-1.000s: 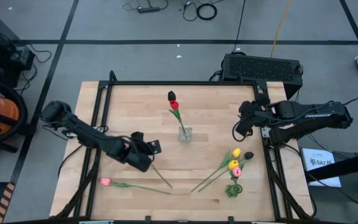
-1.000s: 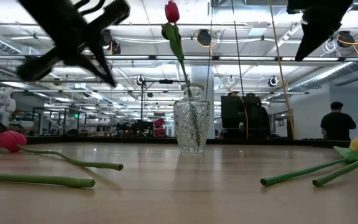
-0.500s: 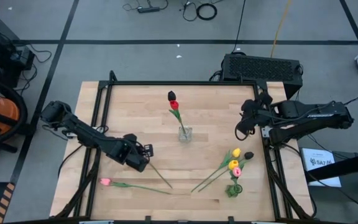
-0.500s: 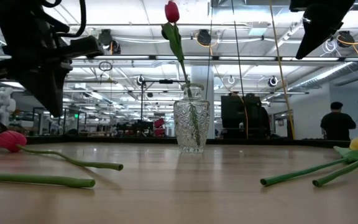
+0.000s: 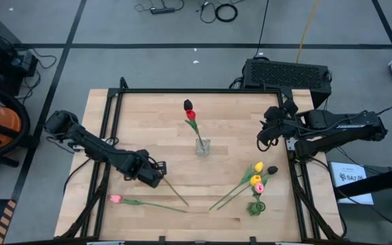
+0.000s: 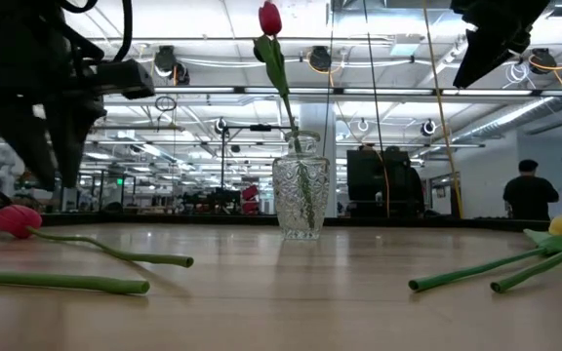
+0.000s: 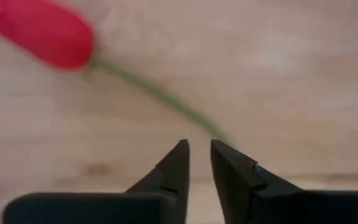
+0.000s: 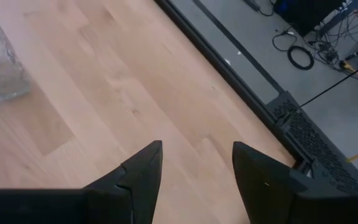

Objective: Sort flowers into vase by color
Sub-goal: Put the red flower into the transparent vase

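Your left gripper [image 7: 199, 155] hovers slightly parted, empty, over a red tulip [image 5: 116, 199] lower left; your right gripper [image 8: 194, 163] waits part open at right; red tulip [image 5: 191, 115] sits in the centre vase [image 5: 201, 145]

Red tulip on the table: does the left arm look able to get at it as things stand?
Probably yes. The left hand hangs just above the red tulip, its stem lies bare ahead of the slightly parted fingers, nothing between.

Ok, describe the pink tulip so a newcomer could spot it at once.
Start at the glass vase mid-table, then look toward the near left edge by the left gripper. The pink tulip lies flat there, next to a red tulip; it is the only pink-headed flower not in a cluster.
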Action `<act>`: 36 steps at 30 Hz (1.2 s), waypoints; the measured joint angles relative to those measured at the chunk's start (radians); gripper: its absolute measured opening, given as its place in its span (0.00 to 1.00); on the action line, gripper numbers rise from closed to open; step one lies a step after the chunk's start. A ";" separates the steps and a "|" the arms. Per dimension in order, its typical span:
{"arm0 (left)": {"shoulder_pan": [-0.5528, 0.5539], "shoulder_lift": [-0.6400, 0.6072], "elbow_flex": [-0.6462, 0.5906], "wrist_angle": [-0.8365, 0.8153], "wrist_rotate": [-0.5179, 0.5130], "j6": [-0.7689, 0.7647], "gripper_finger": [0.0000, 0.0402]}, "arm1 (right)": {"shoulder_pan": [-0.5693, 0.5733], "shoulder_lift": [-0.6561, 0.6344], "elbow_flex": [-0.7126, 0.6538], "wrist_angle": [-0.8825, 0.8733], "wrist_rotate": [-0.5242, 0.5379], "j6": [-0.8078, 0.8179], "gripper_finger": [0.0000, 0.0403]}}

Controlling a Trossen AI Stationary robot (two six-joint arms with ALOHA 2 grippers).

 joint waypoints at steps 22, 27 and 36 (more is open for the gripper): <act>0.029 0.100 -0.001 0.024 0.048 -0.218 0.48 | 0.000 0.000 0.000 0.018 -0.002 -0.003 0.46; 0.057 0.196 0.002 0.069 0.084 -0.252 0.48 | 0.000 0.000 0.000 0.015 -0.004 -0.004 0.46; 0.096 0.200 0.015 0.098 0.094 -0.256 0.48 | 0.000 0.000 0.000 0.015 -0.004 -0.011 0.46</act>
